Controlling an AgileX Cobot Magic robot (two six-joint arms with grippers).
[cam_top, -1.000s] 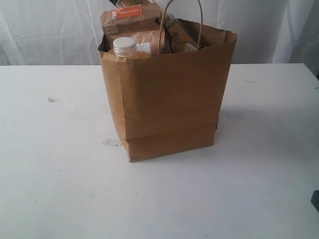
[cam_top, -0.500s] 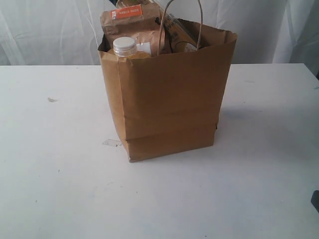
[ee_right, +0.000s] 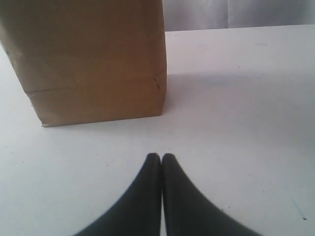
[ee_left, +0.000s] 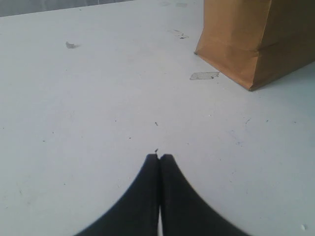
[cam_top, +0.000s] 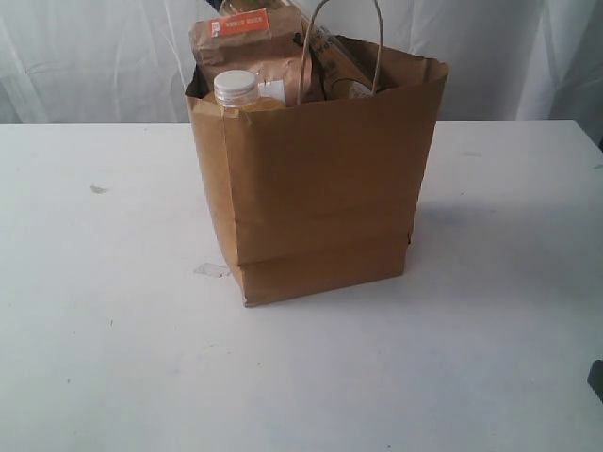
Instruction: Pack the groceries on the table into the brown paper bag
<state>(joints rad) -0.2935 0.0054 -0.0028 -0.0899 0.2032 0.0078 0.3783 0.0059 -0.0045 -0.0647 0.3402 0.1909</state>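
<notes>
The brown paper bag [cam_top: 320,188] stands upright in the middle of the white table [cam_top: 113,330], also seen as the bag [ee_left: 251,39] and the bag [ee_right: 93,59] in the wrist views. Groceries stick out of its top: a brown pouch with an orange label [cam_top: 247,38], a yellow bottle with a white cap [cam_top: 236,88] and a long brown package behind the loop handle [cam_top: 341,38]. My left gripper [ee_left: 159,157] is shut and empty, low over the table, well short of the bag. My right gripper [ee_right: 161,156] is shut and empty too, facing the bag's base.
A scrap of clear tape [cam_top: 212,270] lies by the bag's front left corner, the tape [ee_left: 204,75] showing in the left wrist view as well. A small dark scuff [cam_top: 98,188] marks the table at the left. White curtains hang behind the table.
</notes>
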